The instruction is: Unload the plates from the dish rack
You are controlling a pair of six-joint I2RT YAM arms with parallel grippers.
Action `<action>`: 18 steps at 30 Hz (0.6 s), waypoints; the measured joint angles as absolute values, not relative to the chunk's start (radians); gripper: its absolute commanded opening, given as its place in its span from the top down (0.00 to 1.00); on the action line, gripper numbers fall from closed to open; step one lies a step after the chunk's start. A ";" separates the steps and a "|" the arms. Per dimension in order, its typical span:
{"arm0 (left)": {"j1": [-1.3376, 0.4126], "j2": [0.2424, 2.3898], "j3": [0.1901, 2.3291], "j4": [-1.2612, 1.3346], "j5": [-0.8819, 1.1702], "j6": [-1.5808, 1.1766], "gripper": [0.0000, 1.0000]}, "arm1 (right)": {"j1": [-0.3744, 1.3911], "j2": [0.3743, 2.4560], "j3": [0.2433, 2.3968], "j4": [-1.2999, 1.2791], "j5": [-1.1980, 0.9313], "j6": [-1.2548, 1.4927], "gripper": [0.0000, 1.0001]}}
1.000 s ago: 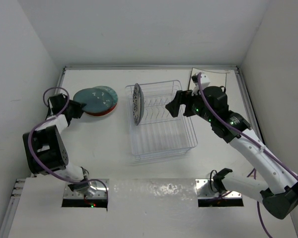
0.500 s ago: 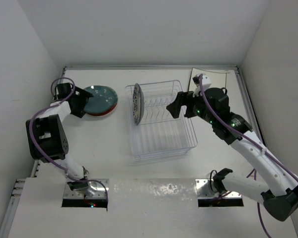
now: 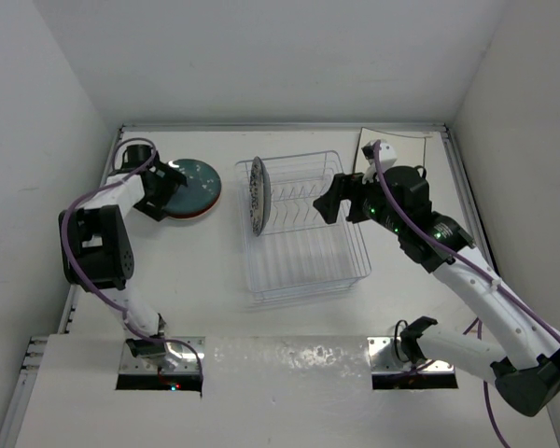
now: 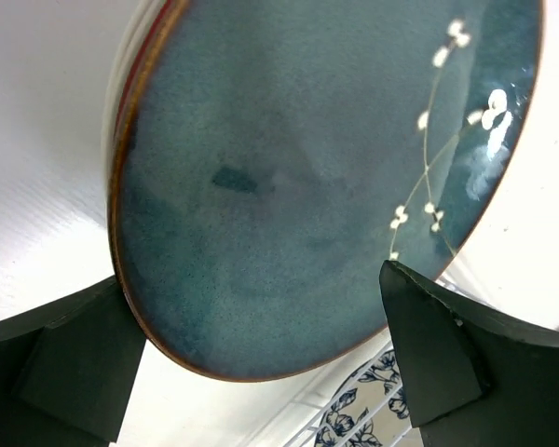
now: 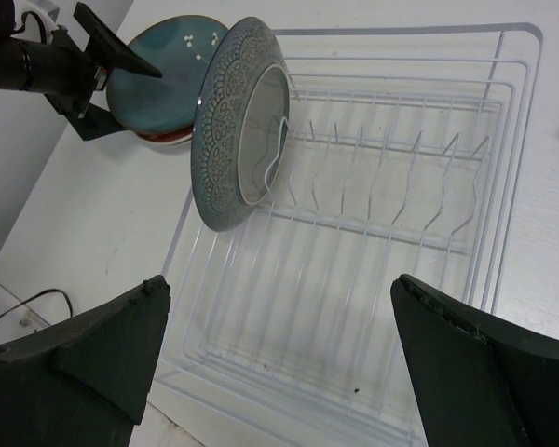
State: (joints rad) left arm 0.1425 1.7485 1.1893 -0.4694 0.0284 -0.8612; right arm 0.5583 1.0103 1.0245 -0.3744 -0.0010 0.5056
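Note:
A dark teal speckled plate [image 3: 194, 180] lies flat on a red-rimmed plate [image 3: 198, 213] at the back left. My left gripper [image 3: 161, 193] is open at its left edge; in the left wrist view the teal plate [image 4: 326, 168] fills the frame, with its near rim between the spread fingers [image 4: 70, 363]. The white wire dish rack [image 3: 308, 257] holds one plate [image 3: 257, 196] upright at its left end, its floral face to the left and its grey embossed back [image 5: 225, 121] to the right. My right gripper [image 3: 332, 200] hangs open over the rack's middle, holding nothing.
A square white plate [image 3: 397, 147] lies flat in the back right corner behind the right arm. White walls close in the table on the left, back and right. The rack's prongs [image 5: 391, 186] stand bare to the right of the upright plate.
My left gripper opened and let go of the teal plate, which now rests on the red-rimmed one. The left wrist turned and moved slightly right. The right gripper stayed still.

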 measured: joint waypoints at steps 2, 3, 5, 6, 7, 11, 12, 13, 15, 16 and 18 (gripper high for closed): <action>0.139 1.757 1.211 -0.500 0.007 -0.862 0.00 | 0.558 1.010 1.024 -0.378 0.001 0.506 0.01; 0.139 1.758 1.217 -0.514 -0.001 -0.862 0.00 | 0.558 1.010 1.024 -0.379 0.001 0.505 0.01; 0.139 1.758 1.225 -0.537 -0.016 -0.861 0.00 | 0.558 1.008 1.024 -0.381 0.001 0.506 0.01; 0.139 1.758 1.225 -0.546 -0.020 -0.861 0.00 | 0.558 1.008 1.024 -0.382 0.001 0.506 0.01; 0.139 1.758 1.225 -0.557 -0.023 -0.861 0.00 | 0.558 1.008 1.024 -0.383 0.001 0.506 0.01; 0.138 1.758 1.239 -0.588 -0.021 -0.861 0.00 | 0.558 1.010 1.024 -0.384 0.001 0.513 0.01; 0.138 1.758 1.243 -0.593 -0.019 -0.861 0.00 | 0.558 1.012 1.024 -0.385 0.001 0.516 0.01; 0.138 1.758 1.247 -0.601 -0.014 -0.861 0.00 | 0.558 1.016 1.025 -0.386 0.001 0.517 0.01; 0.137 1.760 1.260 -0.622 -0.004 -0.859 0.00 | 0.559 1.031 1.029 -0.399 0.001 0.519 0.01; 0.137 1.760 1.266 -0.629 -0.002 -0.855 0.00 | 0.559 1.044 1.036 -0.411 0.001 0.520 0.01; 0.135 1.760 1.272 -0.638 0.001 -0.843 0.00 | 0.567 1.082 1.071 -0.448 0.017 0.519 0.01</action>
State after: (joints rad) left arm 0.1352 1.7596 1.2720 -0.6384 0.0010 -0.8433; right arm 0.5674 1.0824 1.0706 -0.4484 0.0170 0.5186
